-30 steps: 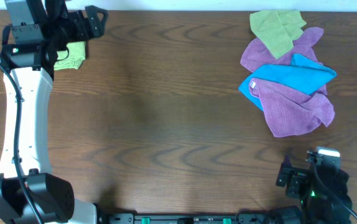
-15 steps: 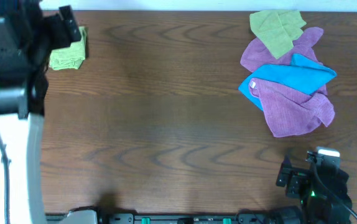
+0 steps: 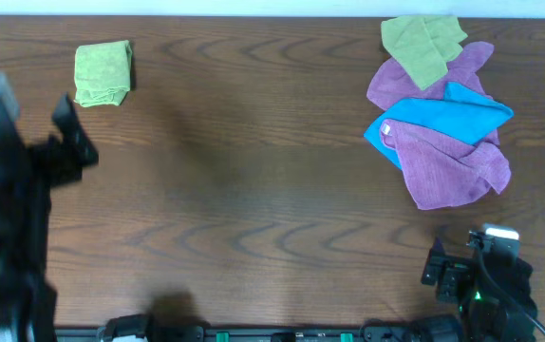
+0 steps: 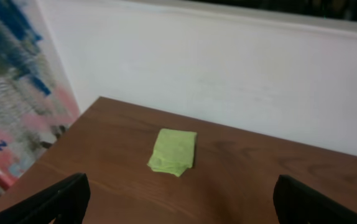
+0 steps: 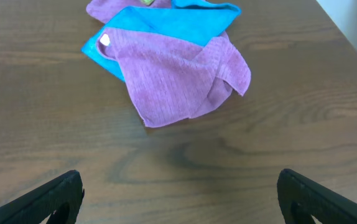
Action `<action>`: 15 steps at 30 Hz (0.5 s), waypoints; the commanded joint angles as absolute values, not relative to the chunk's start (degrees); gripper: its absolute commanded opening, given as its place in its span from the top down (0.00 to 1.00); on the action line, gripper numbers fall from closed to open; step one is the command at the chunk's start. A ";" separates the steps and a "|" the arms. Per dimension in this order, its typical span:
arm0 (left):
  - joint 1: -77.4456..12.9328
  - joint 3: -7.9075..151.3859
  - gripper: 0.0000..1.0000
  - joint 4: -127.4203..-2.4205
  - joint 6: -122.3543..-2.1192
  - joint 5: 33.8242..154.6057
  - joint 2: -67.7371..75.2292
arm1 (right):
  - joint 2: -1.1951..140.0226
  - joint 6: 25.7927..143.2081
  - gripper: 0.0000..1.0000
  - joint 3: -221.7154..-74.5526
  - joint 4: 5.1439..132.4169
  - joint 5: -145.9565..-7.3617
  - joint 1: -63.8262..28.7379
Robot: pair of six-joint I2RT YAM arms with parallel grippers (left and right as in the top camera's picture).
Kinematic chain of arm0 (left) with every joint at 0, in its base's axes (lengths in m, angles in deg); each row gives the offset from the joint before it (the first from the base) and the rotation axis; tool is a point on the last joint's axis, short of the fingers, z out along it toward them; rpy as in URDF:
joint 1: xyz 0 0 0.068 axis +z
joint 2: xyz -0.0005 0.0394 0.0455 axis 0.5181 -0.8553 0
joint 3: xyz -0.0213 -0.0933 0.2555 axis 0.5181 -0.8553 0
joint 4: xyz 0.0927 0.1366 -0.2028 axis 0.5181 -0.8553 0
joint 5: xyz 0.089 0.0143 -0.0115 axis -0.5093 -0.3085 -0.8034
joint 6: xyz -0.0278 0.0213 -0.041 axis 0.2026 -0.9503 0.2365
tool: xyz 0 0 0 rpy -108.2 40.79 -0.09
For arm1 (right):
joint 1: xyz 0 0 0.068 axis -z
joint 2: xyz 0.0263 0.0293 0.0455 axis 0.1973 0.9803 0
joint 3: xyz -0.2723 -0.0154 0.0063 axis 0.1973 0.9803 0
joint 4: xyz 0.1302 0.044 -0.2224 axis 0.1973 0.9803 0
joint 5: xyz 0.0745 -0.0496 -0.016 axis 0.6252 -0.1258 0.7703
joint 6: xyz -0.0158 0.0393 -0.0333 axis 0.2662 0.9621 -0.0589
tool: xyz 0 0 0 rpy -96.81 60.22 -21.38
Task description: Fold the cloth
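The cloth (image 3: 103, 73) is lime-green and lies folded into a small rectangle at the far left corner of the table (image 3: 253, 190). It also shows in the left wrist view as a folded cloth (image 4: 173, 150) lying flat ahead of the fingers, with nothing touching it. My left gripper (image 3: 73, 138) is blurred, below the cloth and apart from it, and it is open and empty (image 4: 178, 205). My right gripper (image 3: 437, 266) rests at the near right, open and empty (image 5: 178, 202).
A heap of cloths lies at the far right: an olive-green cloth (image 3: 424, 46), a blue cloth (image 3: 443, 114) and a purple cloth (image 3: 448, 157), the purple one (image 5: 178, 81) ahead of the right fingers. A white wall (image 4: 228, 74) runs behind the table's far edge.
The left arm has drawn back from over the folded cloth toward the near left, leaving the cloth uncovered on the table. The right arm has not moved.
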State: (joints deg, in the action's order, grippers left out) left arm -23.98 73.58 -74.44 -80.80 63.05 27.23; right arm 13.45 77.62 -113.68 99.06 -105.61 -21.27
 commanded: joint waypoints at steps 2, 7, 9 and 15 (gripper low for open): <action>-22.10 63.19 0.05 -72.36 -81.81 63.40 37.48 | 13.06 77.18 0.01 -114.27 99.04 -105.85 -21.95; -21.14 50.76 0.05 -69.72 -81.79 64.34 50.62 | 13.06 77.18 0.01 -114.27 99.04 -105.83 -21.95; -21.14 46.47 0.05 -68.58 -81.77 65.71 54.73 | 13.06 77.18 0.01 -114.27 99.04 -105.83 -21.95; -21.16 31.65 0.05 -61.37 -78.51 69.89 65.02 | 13.06 77.18 0.01 -114.27 99.04 -105.83 -21.95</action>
